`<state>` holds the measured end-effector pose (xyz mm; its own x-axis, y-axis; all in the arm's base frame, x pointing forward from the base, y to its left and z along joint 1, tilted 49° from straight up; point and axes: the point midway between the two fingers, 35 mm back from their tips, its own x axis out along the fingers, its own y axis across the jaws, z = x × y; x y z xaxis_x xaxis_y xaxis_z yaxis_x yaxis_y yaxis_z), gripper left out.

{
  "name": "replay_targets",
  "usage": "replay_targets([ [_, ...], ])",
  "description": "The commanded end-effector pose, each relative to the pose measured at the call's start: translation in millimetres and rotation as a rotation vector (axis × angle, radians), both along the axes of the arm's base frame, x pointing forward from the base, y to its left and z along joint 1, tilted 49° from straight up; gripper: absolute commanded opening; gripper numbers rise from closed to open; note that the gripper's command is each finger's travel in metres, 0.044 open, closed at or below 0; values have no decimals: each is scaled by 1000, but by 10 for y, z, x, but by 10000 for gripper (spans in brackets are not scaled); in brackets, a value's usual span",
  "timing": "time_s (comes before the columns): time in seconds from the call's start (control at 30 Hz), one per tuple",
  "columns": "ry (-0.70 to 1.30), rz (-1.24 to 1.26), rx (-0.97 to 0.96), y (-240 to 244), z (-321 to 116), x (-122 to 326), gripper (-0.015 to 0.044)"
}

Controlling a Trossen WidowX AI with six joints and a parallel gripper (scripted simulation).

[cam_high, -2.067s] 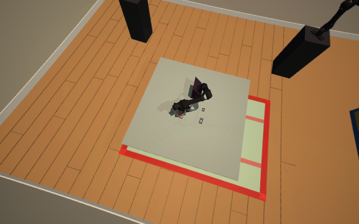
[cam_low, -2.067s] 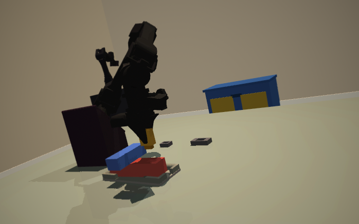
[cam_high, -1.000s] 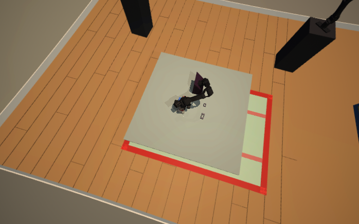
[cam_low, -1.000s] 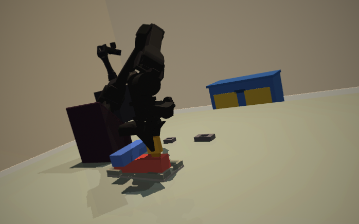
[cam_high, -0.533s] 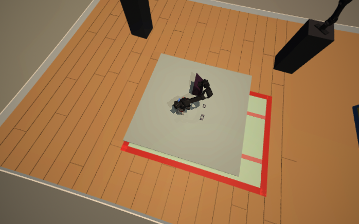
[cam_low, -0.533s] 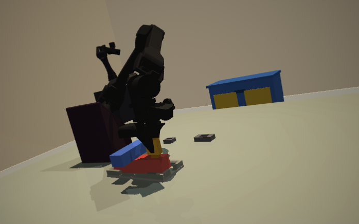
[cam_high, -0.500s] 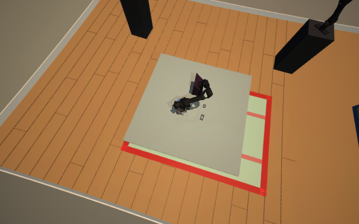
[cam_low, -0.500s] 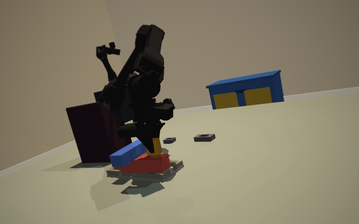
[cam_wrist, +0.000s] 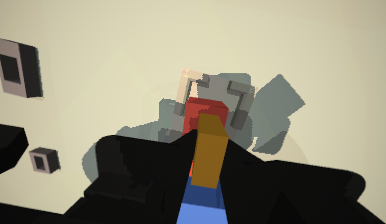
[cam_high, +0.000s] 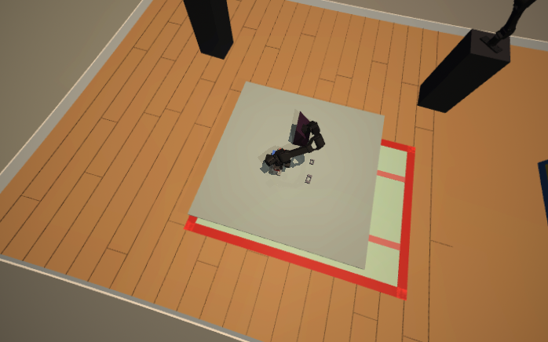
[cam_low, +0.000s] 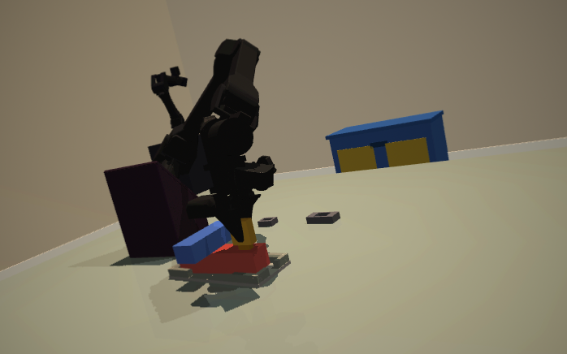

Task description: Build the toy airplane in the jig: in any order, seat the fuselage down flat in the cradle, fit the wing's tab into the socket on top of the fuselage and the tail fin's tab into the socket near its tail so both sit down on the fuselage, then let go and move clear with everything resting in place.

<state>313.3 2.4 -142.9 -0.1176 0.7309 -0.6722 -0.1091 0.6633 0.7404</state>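
The red fuselage [cam_low: 250,262] [cam_wrist: 193,116] lies in the pale grey jig [cam_low: 179,274] [cam_wrist: 240,116] and looks level. The blue wing [cam_low: 195,247] [cam_wrist: 201,215] lies across the top of the fuselage. My gripper [cam_low: 244,231] [cam_wrist: 205,135] is shut on the yellow tail fin [cam_low: 249,226] [cam_wrist: 209,167], upright over the tail end. A narrower tab shows at the fin's foot, at the top of the fuselage. How far it is in the socket cannot be told. The socket is hidden, and the fingers hide part of the wing.
Two dark grey open holders stand beyond the jig, a larger one [cam_low: 316,219] [cam_wrist: 31,70] and a smaller one [cam_low: 266,224] [cam_wrist: 53,160]. A dark purple block [cam_low: 140,210] stands close by, near the arm's base. A blue cabinet [cam_low: 378,157] is far behind.
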Motion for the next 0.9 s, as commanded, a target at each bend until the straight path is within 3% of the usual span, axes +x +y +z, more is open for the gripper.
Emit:
replay_targets([
  [0.0, 9, -3, 4, 17, -16, -19, 65],
  [0.7, 9, -3, 4, 16, -18, -15, 65],
  [0.87, 2, 1, 2, 11, -11, -6, 31],
])
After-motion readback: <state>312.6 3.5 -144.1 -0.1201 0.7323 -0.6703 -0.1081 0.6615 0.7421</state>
